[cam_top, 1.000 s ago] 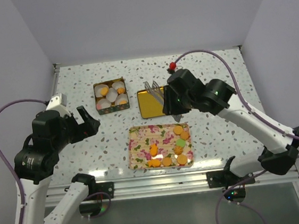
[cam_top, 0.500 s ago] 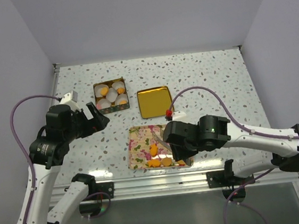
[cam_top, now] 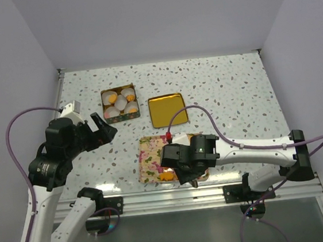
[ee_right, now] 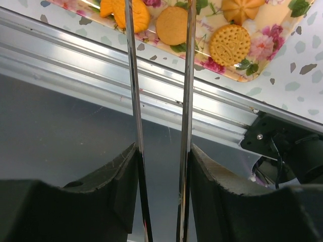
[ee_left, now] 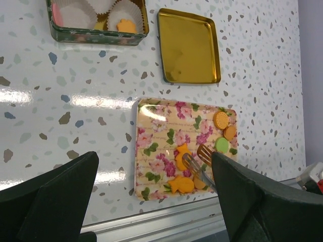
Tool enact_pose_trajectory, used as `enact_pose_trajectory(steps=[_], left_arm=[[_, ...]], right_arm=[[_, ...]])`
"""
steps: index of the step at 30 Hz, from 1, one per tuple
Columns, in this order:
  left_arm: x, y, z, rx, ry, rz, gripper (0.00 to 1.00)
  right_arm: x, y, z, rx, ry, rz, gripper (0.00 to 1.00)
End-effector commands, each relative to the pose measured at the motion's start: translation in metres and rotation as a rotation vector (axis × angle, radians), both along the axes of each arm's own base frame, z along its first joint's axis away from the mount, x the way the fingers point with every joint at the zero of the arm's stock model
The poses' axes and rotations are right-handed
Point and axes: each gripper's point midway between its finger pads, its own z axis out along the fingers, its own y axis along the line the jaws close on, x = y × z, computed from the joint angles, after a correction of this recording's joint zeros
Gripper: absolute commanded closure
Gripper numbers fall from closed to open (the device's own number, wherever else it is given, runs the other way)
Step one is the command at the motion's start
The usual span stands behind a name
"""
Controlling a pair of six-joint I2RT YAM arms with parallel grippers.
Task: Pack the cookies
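Clamping the tongs in the right gripper, with both thin blades parted and pinching nothing, tips reaching over the cookies at the top of the right wrist view. Holding the left gripper released and wide at the left of the top view, grasping nothing. Finding most cookies lying flat on the floral tray, lower centre of the left wrist view, clustered along its right and lower edges. Spotting at least one more in the tin at upper left, among the paper cups, with the gold lid beside it.

Probably risking a double pick: closing on two neighbours lying touching or nearly so. Risking a slip too: pinching a flat disc by its rim with narrow blades, then dropping it on the surface while crossing to the tin. Possibly crumbling a biscuit by squeezing too hard. Also working right beside the tray's lower edge, so perhaps flicking a cookie over the metal rail.
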Motion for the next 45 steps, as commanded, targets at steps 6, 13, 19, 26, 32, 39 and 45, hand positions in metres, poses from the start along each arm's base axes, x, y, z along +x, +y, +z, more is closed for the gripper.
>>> enact_pose_trajectory(steps=[6, 13, 19, 26, 32, 39, 45], left_arm=[[-0.005, 0.009, 0.013, 0.025, -0.037, 0.027, 0.0], [-0.011, 0.015, 0.012, 0.042, -0.038, 0.04, 0.0], [-0.013, 0.017, 0.012, 0.056, -0.041, 0.043, 0.0], [-0.013, 0.02, 0.016, 0.075, -0.048, 0.043, 0.0], [-0.013, 0.022, 0.02, 0.087, -0.052, 0.043, 0.0], [-0.012, 0.021, 0.024, 0.09, -0.053, 0.037, 0.0], [-0.012, 0.021, 0.03, 0.088, -0.052, 0.036, 0.0]], right_arm=[[-0.005, 0.025, 0.004, 0.031, 0.007, 0.02, 0.55], [-0.011, 0.033, 0.001, 0.017, 0.02, 0.029, 0.54], [-0.013, 0.033, -0.003, 0.0, 0.021, 0.031, 0.55], [-0.009, 0.031, -0.007, -0.028, -0.001, 0.021, 0.63], [0.003, 0.035, 0.014, -0.03, -0.062, 0.019, 0.64], [0.047, 0.062, 0.065, 0.008, -0.201, 0.057, 0.64], [0.111, 0.096, 0.088, 0.07, -0.238, 0.057, 0.64]])
